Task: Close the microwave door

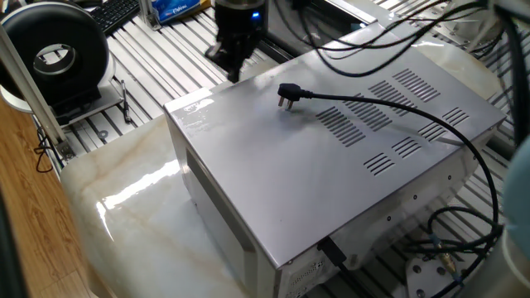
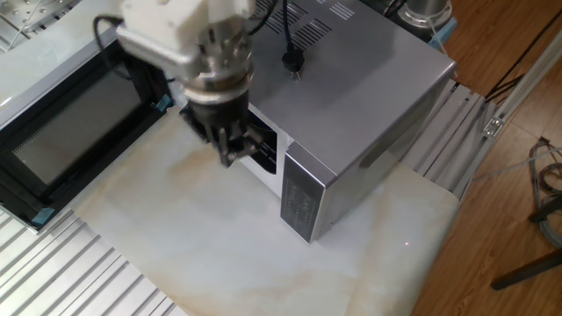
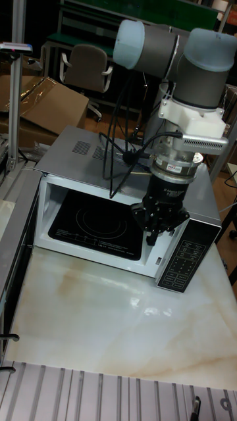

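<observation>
The silver-grey microwave (image 1: 331, 165) stands on the marble top, its black plug (image 1: 287, 95) lying on its roof. In the other fixed view the microwave door (image 2: 61, 140) is swung wide open to the left, dark glass facing up and out. My gripper (image 2: 230, 158) hangs just in front of the open cavity, close to the control panel (image 2: 299, 202), and looks shut with nothing in it. The tall fixed view shows the gripper (image 3: 155, 237) low before the cavity's right end, beside the control panel (image 3: 181, 260). From behind, the whole gripper (image 1: 230, 68) shows past the casing.
Marble tabletop (image 2: 202, 237) lies in front of the microwave, with slatted aluminium rails (image 2: 79, 272) beyond its edge. A black round device (image 1: 54, 54) and a keyboard (image 1: 116, 12) sit past the table. Cables (image 1: 447, 232) trail behind the microwave.
</observation>
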Robot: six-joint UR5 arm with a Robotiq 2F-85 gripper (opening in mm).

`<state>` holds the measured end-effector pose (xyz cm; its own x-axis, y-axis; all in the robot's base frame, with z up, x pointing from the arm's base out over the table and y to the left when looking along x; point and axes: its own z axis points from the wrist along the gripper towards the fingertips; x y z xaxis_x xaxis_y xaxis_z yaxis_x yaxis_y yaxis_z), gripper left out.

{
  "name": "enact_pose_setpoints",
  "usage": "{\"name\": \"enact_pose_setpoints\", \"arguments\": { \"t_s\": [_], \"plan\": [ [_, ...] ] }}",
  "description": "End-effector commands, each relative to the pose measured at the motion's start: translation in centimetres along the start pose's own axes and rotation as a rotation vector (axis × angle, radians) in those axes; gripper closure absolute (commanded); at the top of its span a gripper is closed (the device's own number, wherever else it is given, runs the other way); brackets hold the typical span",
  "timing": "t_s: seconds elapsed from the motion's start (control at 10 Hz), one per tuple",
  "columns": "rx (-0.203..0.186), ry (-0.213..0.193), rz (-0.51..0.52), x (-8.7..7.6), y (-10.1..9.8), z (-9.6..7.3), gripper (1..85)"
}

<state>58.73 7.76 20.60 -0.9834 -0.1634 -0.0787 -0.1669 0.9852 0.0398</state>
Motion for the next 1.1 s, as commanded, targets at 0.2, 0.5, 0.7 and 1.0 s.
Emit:
{"name": "enact_pose_setpoints", "arguments": {
  "t_s": [0.2, 0.5, 0.7, 1.0],
  "plan": [
    [0.047, 0.013, 0.015, 2.4, -3.7, -2.0, 84.7],
    [0.135, 0.04, 0.103, 3.4, -6.6, -1.6, 84.7],
    [0.101, 0.027, 0.103, 3.7, -7.0, 0.4, 84.7],
    [0.055, 0.028, 0.105, 3.7, -6.1, 0.9, 84.7]
  ]
}}
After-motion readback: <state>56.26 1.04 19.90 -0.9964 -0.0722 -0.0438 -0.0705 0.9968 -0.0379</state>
